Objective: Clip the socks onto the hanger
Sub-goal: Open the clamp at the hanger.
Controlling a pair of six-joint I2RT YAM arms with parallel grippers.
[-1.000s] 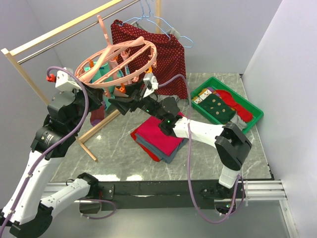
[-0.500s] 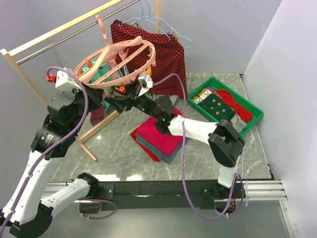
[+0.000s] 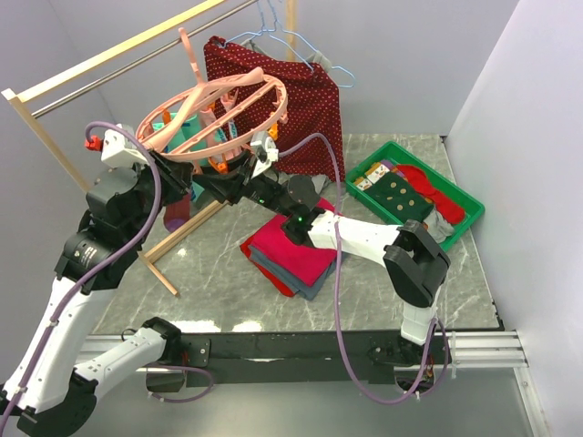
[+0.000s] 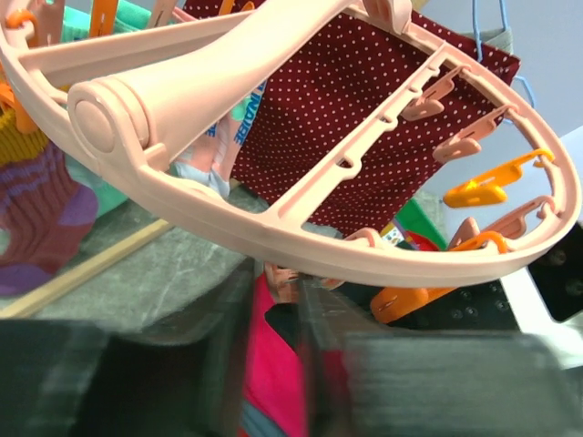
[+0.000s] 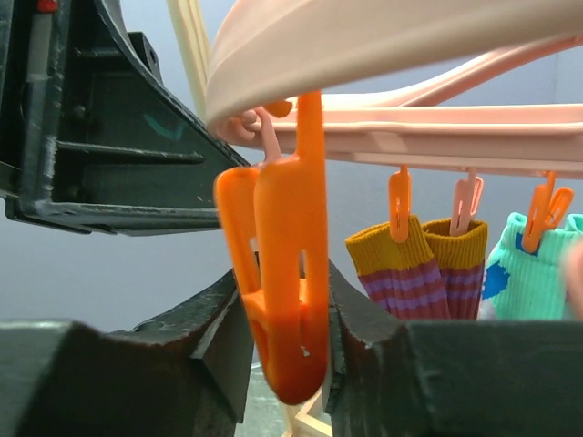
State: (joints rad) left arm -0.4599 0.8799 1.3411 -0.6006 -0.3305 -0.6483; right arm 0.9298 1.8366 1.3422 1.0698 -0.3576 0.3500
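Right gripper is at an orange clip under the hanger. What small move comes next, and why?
Probably press the right gripper slightly further onto the orange clip to open it. Its fingers sit against both sides of the clip, which hangs empty from the pink hanger, while neighbouring clips hold a striped sock and a teal sock.

Tilted pink hanger point(image 3: 279, 100), striped socks point(image 5: 414, 273) clipped

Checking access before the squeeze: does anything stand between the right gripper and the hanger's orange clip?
Nothing visible. The orange clip under the hanger sits inside the right gripper, pressed from both sides.
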